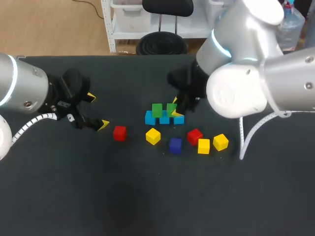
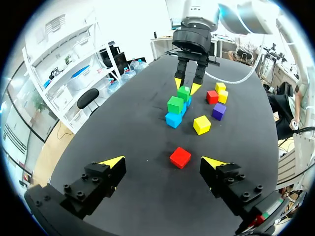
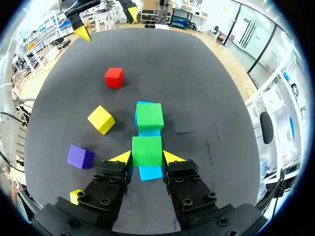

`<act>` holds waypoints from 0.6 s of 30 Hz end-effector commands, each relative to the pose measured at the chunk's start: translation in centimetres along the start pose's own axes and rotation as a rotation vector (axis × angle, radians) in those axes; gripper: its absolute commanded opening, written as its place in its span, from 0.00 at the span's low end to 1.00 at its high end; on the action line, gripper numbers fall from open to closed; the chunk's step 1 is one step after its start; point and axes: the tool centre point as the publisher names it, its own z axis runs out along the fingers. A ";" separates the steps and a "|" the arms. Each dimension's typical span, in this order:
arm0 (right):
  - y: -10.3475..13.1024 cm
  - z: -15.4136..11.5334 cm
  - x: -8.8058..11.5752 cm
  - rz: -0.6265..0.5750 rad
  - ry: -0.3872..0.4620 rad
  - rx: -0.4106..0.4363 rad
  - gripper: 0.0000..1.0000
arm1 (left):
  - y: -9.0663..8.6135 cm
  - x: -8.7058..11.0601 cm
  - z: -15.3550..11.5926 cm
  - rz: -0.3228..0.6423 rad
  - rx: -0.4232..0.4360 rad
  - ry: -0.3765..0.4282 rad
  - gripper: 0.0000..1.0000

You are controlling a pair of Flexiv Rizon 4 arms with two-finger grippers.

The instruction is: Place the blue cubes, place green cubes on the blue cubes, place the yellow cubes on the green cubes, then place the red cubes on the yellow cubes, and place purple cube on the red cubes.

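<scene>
Three blue cubes (image 1: 164,119) lie in a row mid-table. One green cube (image 1: 157,109) (image 3: 149,117) sits on their left part. My right gripper (image 1: 175,107) (image 3: 147,158) is shut on a second green cube (image 1: 171,108) (image 3: 146,150) (image 2: 183,92), held right over a blue cube (image 3: 150,172). My left gripper (image 1: 97,111) (image 2: 163,162) stands open to the left, with a red cube (image 1: 119,132) (image 2: 180,157) on the table just ahead of its fingers, untouched.
In front of the row lie a yellow cube (image 1: 153,136), a purple cube (image 1: 175,145), a second red cube (image 1: 195,135) and two more yellow cubes (image 1: 204,146) (image 1: 220,142). The black table (image 1: 147,196) stretches bare toward the near edge.
</scene>
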 end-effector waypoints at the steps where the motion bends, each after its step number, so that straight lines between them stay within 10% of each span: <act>1: -0.2 0.0 0.1 -0.001 -0.002 -0.009 0.00 | 0.0 0.1 0.0 0.001 0.001 -0.004 1.00; 18: -0.2 0.1 0.2 -0.002 -0.001 -0.016 0.00 | 0.0 0.1 0.0 0.001 0.001 -0.004 1.00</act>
